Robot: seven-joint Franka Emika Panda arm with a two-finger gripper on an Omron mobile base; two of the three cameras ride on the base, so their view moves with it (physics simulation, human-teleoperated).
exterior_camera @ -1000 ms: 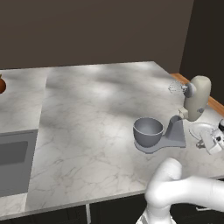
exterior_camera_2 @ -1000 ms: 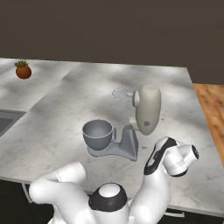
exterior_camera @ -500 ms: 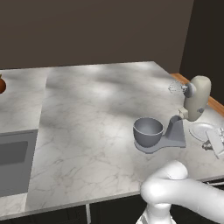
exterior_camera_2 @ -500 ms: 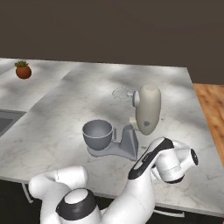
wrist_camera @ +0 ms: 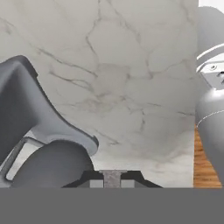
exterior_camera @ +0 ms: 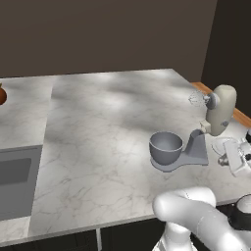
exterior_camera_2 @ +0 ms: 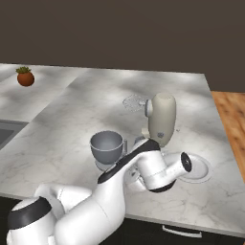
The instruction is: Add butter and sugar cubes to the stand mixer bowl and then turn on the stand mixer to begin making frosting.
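The stand mixer [exterior_camera: 208, 130] stands on the marbled white table [exterior_camera: 98, 142] at the right of the left base view, its cream-beige head [exterior_camera: 219, 110] tilted up on the grey neck with the wire whisk [exterior_camera: 197, 99] pointing toward the upper left of the frame. The stand mixer bowl [exterior_camera: 165, 148] sits on the mixer's flat grey base, just left of the neck, upright, and looks empty from this angle. In the right base view the same bowl [exterior_camera_2: 106, 146] lies left of centre, the beige head [exterior_camera_2: 161, 117] above and to its right, and a flat white plate [exterior_camera_2: 200, 167] rests on the table at the right, partly covered by the arm's wrist. The end effector [exterior_camera: 234, 159] is at the right edge of the left base view, low over the plate area just right of the mixer's base; its jaws are closed on a small greyish block. In the hand view the dark fingertips [wrist_camera: 113, 178] are held apart by the block at the bottom centre, with the mixer's grey neck and base curving across the left side of the frame above the marble. A grey sink [exterior_camera: 14, 181] is set into the table at the left edge of the left base view, and a small potted plant [exterior_camera_2: 25, 76] stands at the upper left of the right base view. I cannot make out the butter or the sugar cubes.
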